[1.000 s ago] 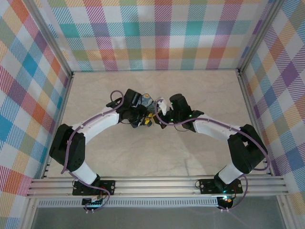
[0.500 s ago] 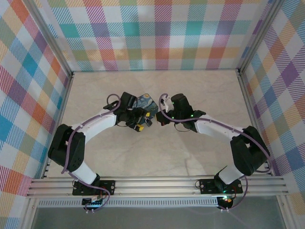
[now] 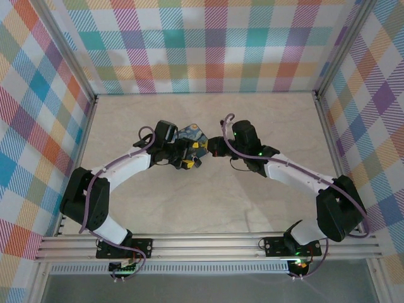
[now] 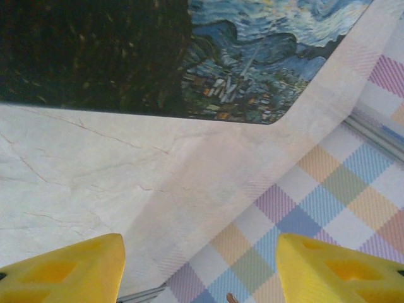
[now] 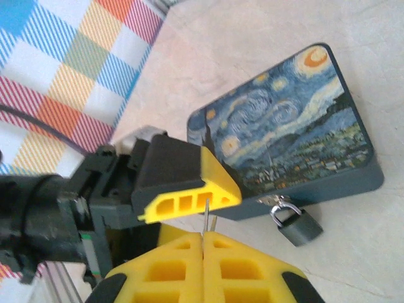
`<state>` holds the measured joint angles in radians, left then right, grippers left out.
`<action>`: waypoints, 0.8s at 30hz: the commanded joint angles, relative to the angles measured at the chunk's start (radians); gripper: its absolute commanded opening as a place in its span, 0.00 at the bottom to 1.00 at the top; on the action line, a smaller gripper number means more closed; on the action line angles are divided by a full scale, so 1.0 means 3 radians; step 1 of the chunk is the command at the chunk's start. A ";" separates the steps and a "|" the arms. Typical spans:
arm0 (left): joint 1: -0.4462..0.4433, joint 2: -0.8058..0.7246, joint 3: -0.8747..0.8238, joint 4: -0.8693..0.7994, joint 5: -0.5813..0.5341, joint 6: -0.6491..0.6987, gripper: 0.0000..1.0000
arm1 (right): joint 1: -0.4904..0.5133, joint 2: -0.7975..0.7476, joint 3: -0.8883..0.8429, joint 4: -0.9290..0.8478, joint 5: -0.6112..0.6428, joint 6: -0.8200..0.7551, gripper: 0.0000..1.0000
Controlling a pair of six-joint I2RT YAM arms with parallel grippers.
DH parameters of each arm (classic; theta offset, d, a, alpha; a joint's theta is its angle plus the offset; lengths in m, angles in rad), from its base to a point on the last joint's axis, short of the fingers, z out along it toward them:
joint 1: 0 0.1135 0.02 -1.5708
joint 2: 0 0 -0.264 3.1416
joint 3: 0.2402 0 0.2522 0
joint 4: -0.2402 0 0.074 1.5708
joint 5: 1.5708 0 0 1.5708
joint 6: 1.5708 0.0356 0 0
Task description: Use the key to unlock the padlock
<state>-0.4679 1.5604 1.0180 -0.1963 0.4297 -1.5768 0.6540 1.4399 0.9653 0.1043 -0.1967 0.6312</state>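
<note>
The padlock (image 5: 298, 225), dark with a silvery shackle, hangs from a hasp on the near side of the swirl-painted box (image 5: 287, 142) and rests on the table. My right gripper (image 5: 203, 238) is shut on the key (image 5: 207, 218), whose thin silvery blade sticks up between the pads, left of the padlock and apart from it. My left gripper (image 4: 199, 268) is open with the key's tip between its yellow fingers (image 4: 66, 271); the box (image 4: 189, 57) lies just beyond it. From above, the left gripper (image 3: 187, 163) and the right gripper (image 3: 212, 149) flank the box (image 3: 193, 139).
One left-gripper finger (image 5: 189, 177) stands right in front of the key, by the box's corner. Bare marble tabletop (image 3: 208, 208) spreads around the box. Plaid walls (image 3: 208, 44) and metal rails enclose the table at the back and on both sides.
My left gripper has opened. My right gripper, still shut on the key, has shifted toward the back, up to the box's right side.
</note>
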 commanded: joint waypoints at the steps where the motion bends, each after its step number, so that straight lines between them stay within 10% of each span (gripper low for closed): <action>1: -0.0004 -0.0073 -0.0071 0.0176 0.0058 -0.0335 0.65 | -0.0007 -0.0095 -0.0104 0.0450 0.0071 0.0414 0.00; 24: -0.0196 0.0275 0.0048 0.0899 0.0015 -0.0989 0.51 | 0.0176 0.0094 -0.0339 0.1390 0.0745 0.1312 0.00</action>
<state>-0.5198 1.6325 0.9997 0.0238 0.4278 -1.8450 0.6926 1.4498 0.8433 0.4706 0.0032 0.9951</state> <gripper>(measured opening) 0.517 0.048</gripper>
